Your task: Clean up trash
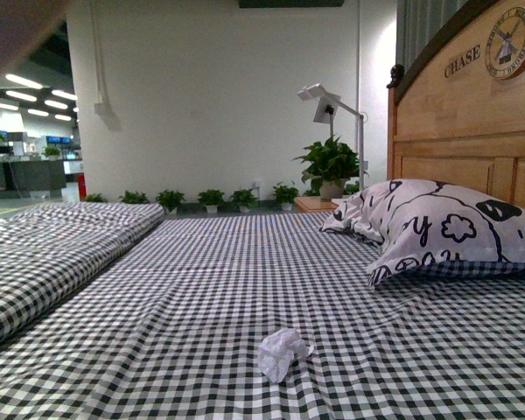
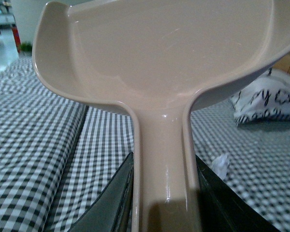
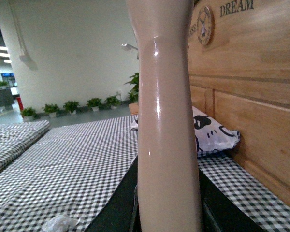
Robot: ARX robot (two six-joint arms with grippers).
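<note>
the tissue (image 1: pixel 283 352) lies crumpled on the checked sheet (image 1: pixel 201 289), near the front, well apart from the pillow (image 1: pixel 437 227). left gripper (image 2: pixel 166 208) clamps a beige dustpan (image 2: pixel 154 58) by its stem; right gripper (image 3: pixel 169 208) clamps a beige handle (image 3: pixel 166 121).

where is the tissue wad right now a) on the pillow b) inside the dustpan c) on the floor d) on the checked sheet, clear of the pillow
d: the tissue wad lies on the checked sheet, apart from the pillow, and the dustpan holds nothing.

Tissue wad (image 1: pixel 282 352) on bed (image 1: pixel 201 289), pillow (image 1: pixel 446 227) beyond
</note>
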